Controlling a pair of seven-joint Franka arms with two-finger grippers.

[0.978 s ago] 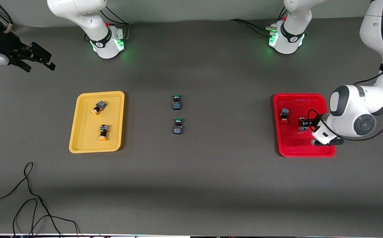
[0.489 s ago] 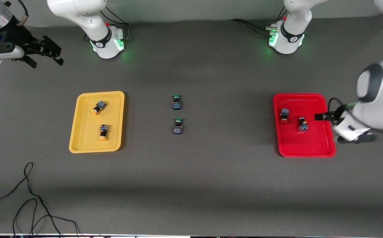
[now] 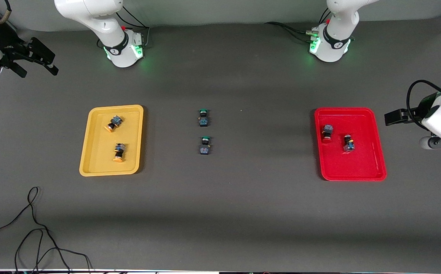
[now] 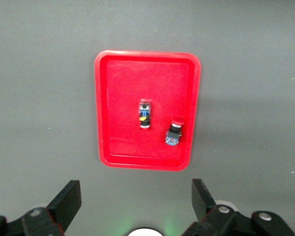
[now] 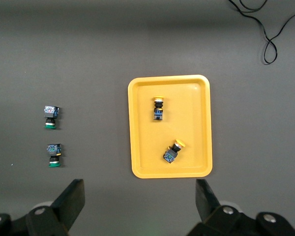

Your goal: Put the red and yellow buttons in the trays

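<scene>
The red tray (image 3: 357,163) holds two red-capped buttons (image 3: 326,133) (image 3: 349,142) lying on their sides. In the left wrist view the tray (image 4: 123,98) and both buttons (image 4: 145,114) (image 4: 174,132) show well below. My left gripper (image 3: 391,117) (image 4: 136,192) is open and empty, high up beside the red tray toward the left arm's end. The yellow tray (image 3: 98,152) (image 5: 191,108) holds two yellow-capped buttons (image 3: 113,123) (image 3: 119,152) (image 5: 158,108) (image 5: 173,151). My right gripper (image 3: 51,64) (image 5: 140,192) is open and empty, high over the table's corner at the right arm's end.
Two green-capped buttons (image 3: 203,117) (image 3: 205,145) lie on the dark mat midway between the trays, also in the right wrist view (image 5: 50,117) (image 5: 54,155). A loose black cable (image 3: 34,228) lies near the front edge at the right arm's end.
My left gripper let go of the second red button in the red tray, then rose and drew away toward the left arm's end. The right gripper shifted slightly at its corner.
</scene>
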